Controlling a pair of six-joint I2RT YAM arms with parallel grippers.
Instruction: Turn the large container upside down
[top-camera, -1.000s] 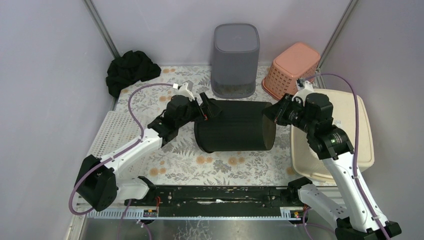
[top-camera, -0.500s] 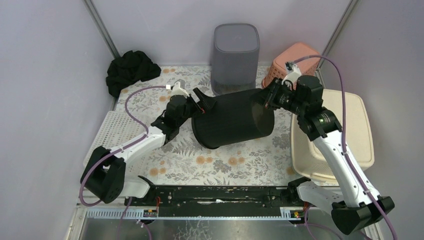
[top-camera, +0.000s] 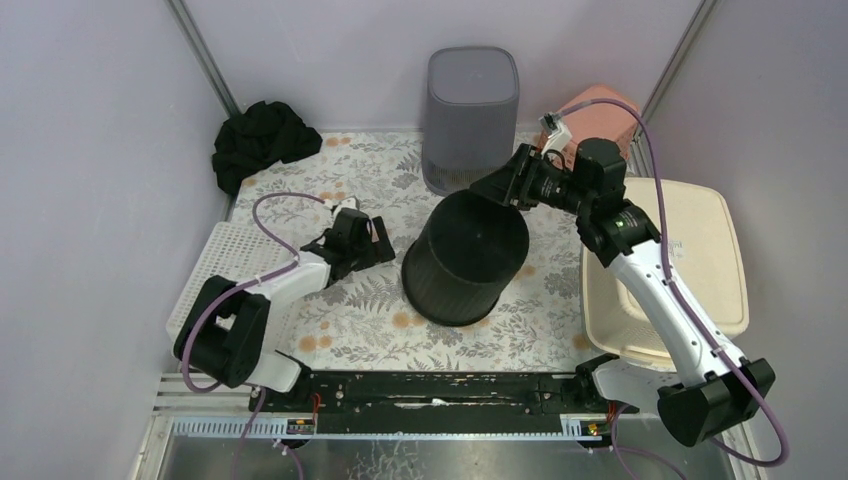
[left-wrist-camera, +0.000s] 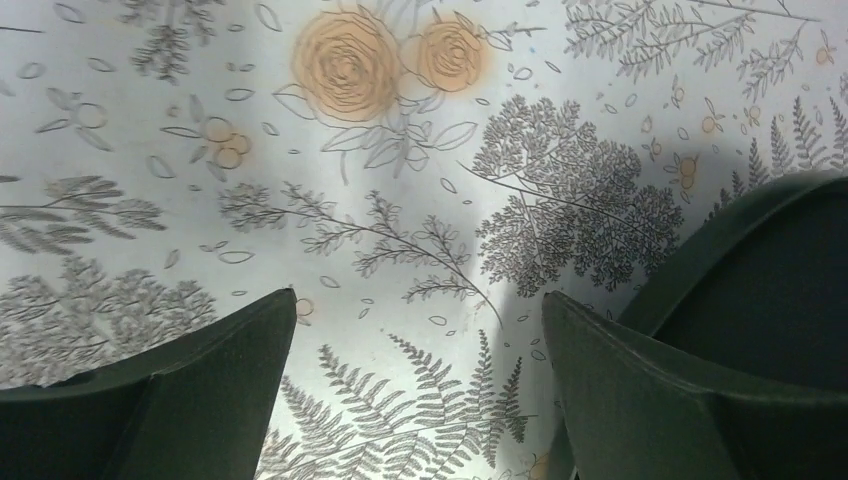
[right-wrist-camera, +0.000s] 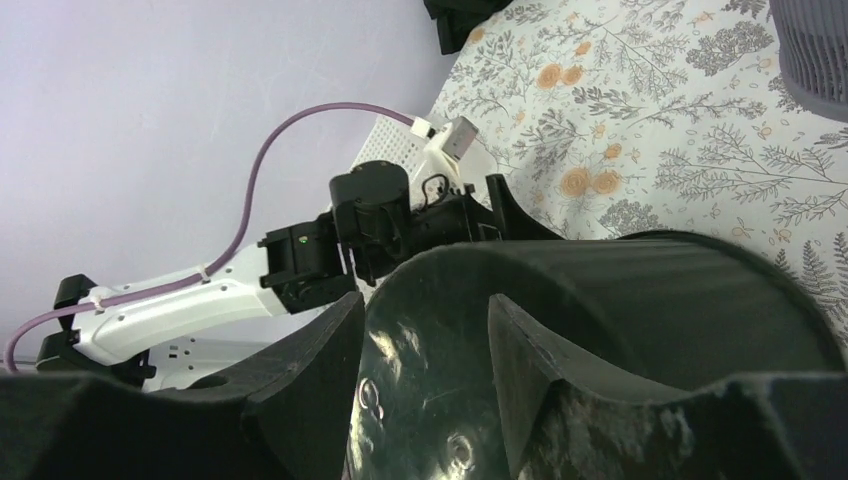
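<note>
**a:** where's the large container (top-camera: 465, 255) sitting right now?

**b:** middle of the floral mat (top-camera: 340, 325), between the two arms. closed base faces up and the mouth faces down. how much its long axis leans, and which way, is hard to say from the top view.

**a:** which arm's closer?

**b:** the right gripper (top-camera: 497, 187). it hovers at the far edge of the base, with the container just below and ahead of its fingers. the fingers are parted, the shiny base shows in the gap, and nothing's pinched between them. the left gripper (top-camera: 378, 240) sits low over the mat just left of the container wall, spread wide, holding nothing.

**a:** so what's next?

**b:** the flip looks almost done. probably the right one just lifts off and the left one backs away sideways from the wall.
</note>
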